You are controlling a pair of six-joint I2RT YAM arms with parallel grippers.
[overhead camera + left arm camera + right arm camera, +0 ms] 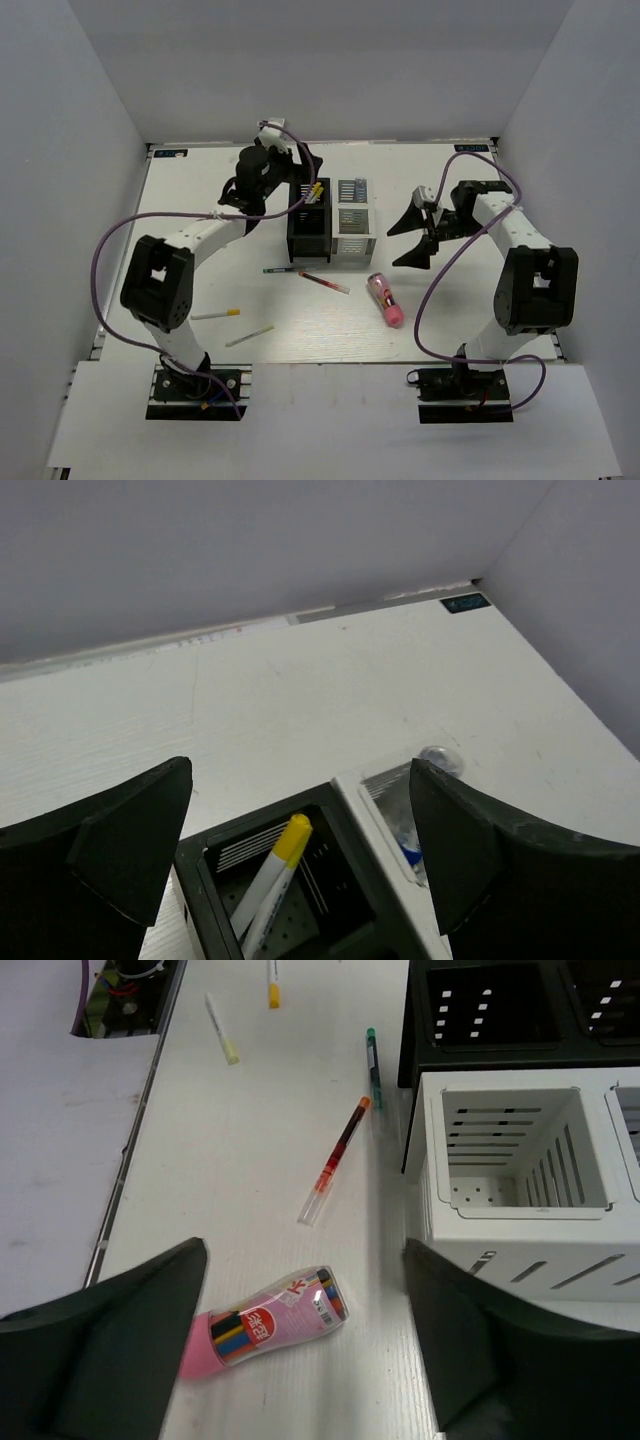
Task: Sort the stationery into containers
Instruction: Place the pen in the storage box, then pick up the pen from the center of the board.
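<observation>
The left hand (pixel 298 772) is spread wide with nothing between its fingers, poised over the far black bin (pixel 196 852), where yellow-tipped white sticks (pixel 283 855) lean against the wall. Just beside it, the far white bin (pixel 352 778) holds what looks like the clear tube (pixel 437 758), though only part of it shows. The right hand (pixel 305 1250) is likewise wide and empty, above the bench (pixel 250 1120) by the near white bin (pixel 520 1250). The pink tube (pixel 265 1325) lies on the bench near that hand. Beyond it is the red pen (pixel 335 1160), then the dark pen (pixel 373 1065) just beside the near black bin (pixel 470 1060). Two loose sticks (pixel 222 1030) lie farther off, towards the bench edge.
</observation>
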